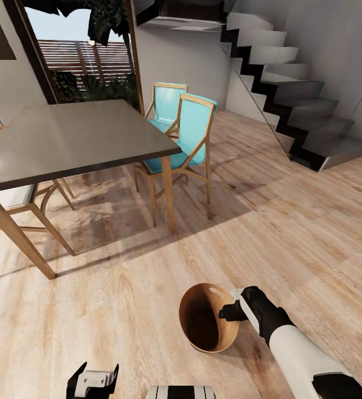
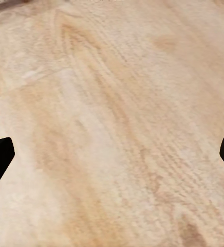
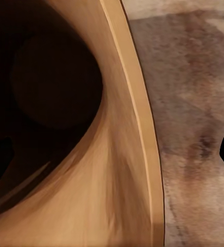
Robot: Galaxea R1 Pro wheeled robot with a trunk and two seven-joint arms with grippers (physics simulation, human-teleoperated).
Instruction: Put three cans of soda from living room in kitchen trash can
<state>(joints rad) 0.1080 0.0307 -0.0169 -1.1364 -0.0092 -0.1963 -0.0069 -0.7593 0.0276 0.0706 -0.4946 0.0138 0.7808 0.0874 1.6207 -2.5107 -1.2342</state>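
Your right gripper (image 1: 232, 310) sits at the rim of the round tan wooden trash can (image 1: 200, 327) on the light wood floor (image 1: 291, 233).

The can stands open-topped, its inside dark and shadowed, near the grey table (image 1: 65, 138) and turquoise chairs (image 1: 189, 133). Your right fingers straddle its rim, spread wide. Your left gripper (image 1: 92, 382) hangs wide apart over bare floor, holding nothing.
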